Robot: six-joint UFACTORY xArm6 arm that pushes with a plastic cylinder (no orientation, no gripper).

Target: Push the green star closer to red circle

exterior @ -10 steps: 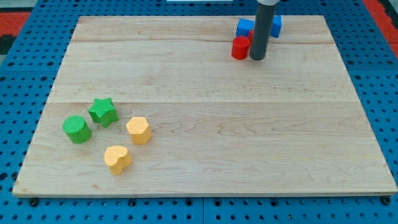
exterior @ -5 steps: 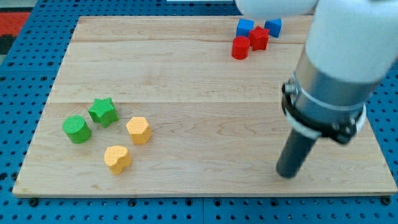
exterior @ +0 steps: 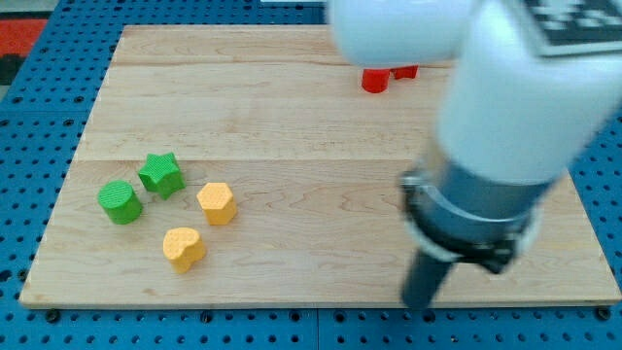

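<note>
Arm body hides only the top of red circle (exterior: 374, 81) — blurred. My tip (exterior: 418, 306) sits well apart from green star (exterior: 160, 174) — orientation indeterminate; no pincer fitted.

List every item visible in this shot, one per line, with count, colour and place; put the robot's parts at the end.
green star: one, green, left part of the board.
green cylinder: one, green, just below-left of the star.
yellow blocks: two, yellow; one right of the star, one lower, near the board's bottom edge.
red circle: one, red, near the view's top, partly hidden by the arm.
second red block: one, red, right of the circle, mostly hidden; shape unclear.
wooden board: one, light wood, on a blue pegboard base.
arm: white and grey, fills the view's right.
my tip: dark rod, at the board's bottom edge, far from all blocks.
</note>
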